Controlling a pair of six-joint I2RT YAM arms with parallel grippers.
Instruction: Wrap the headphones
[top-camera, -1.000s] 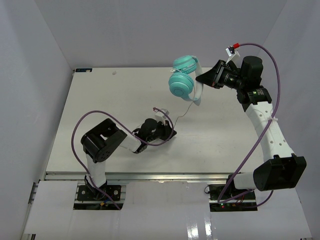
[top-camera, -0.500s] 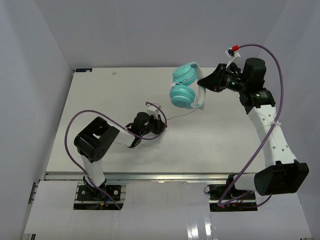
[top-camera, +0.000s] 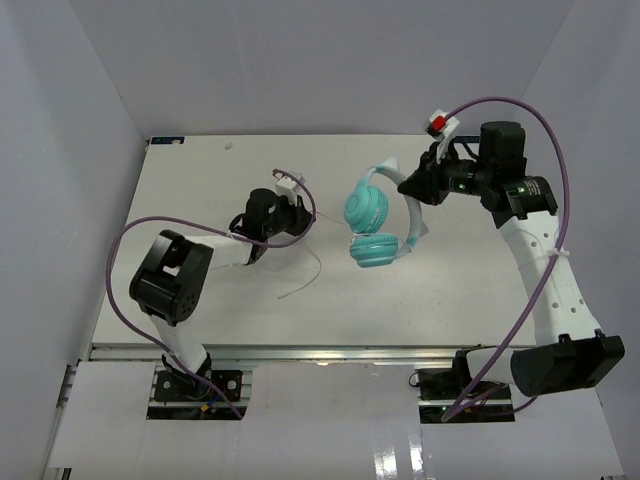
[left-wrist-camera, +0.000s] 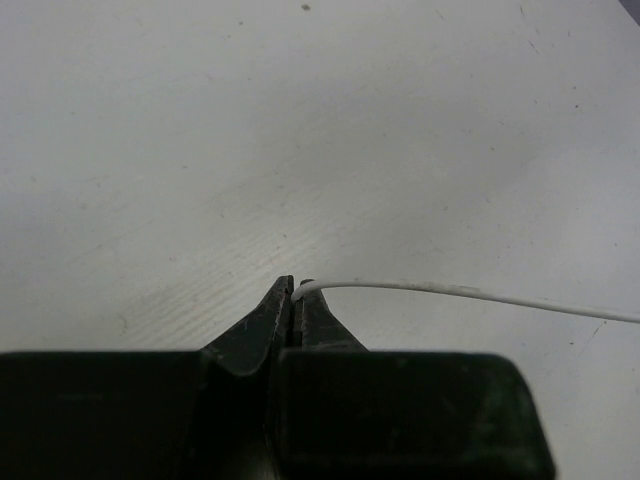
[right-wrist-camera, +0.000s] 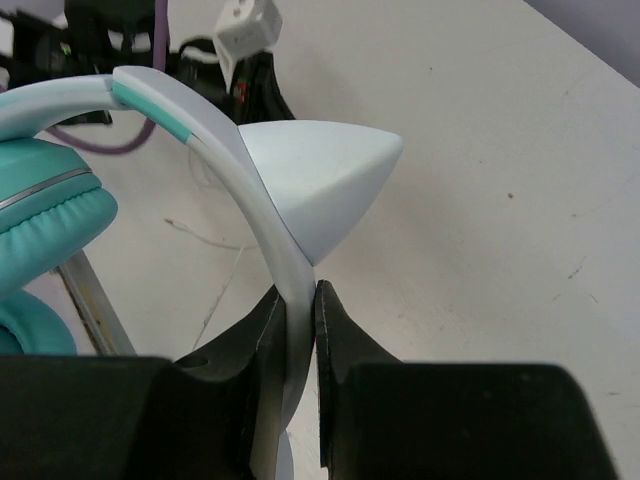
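The teal headphones (top-camera: 368, 210) hang over the middle of the table, with their two earcups on the left. My right gripper (top-camera: 412, 186) is shut on the pale headband (right-wrist-camera: 268, 225), just below a pale pointed ear (right-wrist-camera: 320, 175) on the band. Both teal earcups show at the left of the right wrist view. My left gripper (top-camera: 298, 214) lies low over the table, left of the headphones. Its fingertips (left-wrist-camera: 294, 292) are shut on the thin white cord (left-wrist-camera: 460, 291), which runs off to the right. A loose stretch of cord (top-camera: 300, 280) lies on the table nearer the front.
The white table (top-camera: 200, 300) has grey walls at the back and on both sides. Thick purple cables (top-camera: 125, 260) loop off both arms. The left arm's elbow (top-camera: 165, 275) rests near the front left.
My right gripper has carried the headphones toward the table's middle. The left gripper has moved back and left, and its jaws have shut on the cord.
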